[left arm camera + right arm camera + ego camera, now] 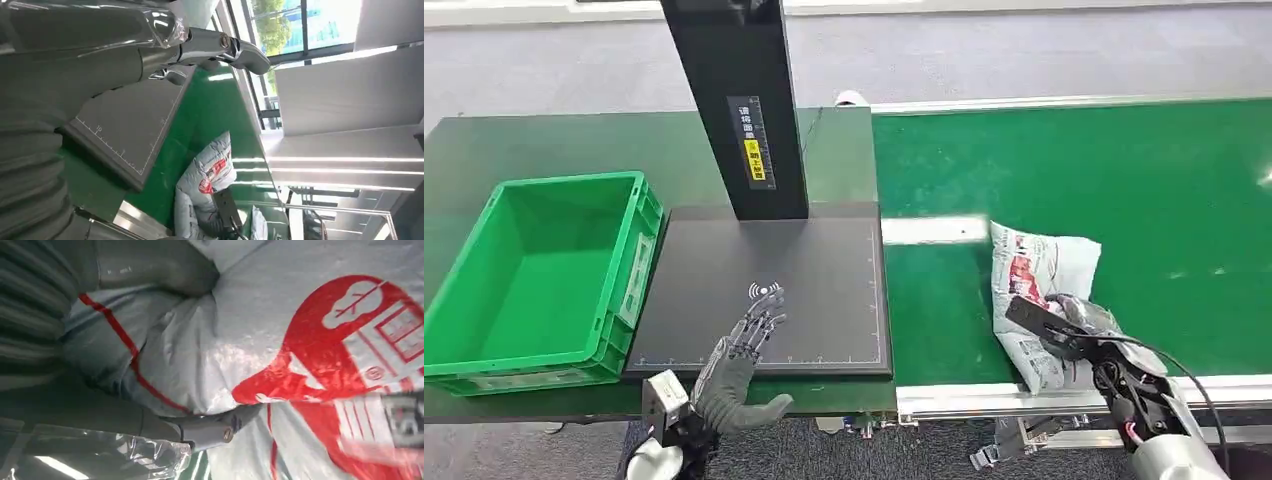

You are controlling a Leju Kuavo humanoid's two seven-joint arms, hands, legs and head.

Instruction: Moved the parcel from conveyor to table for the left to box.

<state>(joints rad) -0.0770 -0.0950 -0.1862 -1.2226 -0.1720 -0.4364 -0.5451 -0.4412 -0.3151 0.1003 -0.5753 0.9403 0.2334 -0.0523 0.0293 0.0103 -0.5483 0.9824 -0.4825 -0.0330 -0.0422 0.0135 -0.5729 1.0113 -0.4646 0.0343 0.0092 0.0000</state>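
The grey parcel (1036, 290) lies on the green conveyor (1124, 180). The right hand (1079, 335) rests on it, fingers (210, 432) curled around its edge. The left hand (742, 365) hovers over the table (524, 150), fingers (759, 325) spread wide, near the green box (484, 370).

I count one parcel (1036, 290) on one green conveyor belt (1124, 180), and one green crate (534, 280) on my table (484, 150). There is one dark scanning pad (814, 270) with one black post (739, 100), and two hands of mine: the left hand (739, 365) and the right hand (1079, 335).
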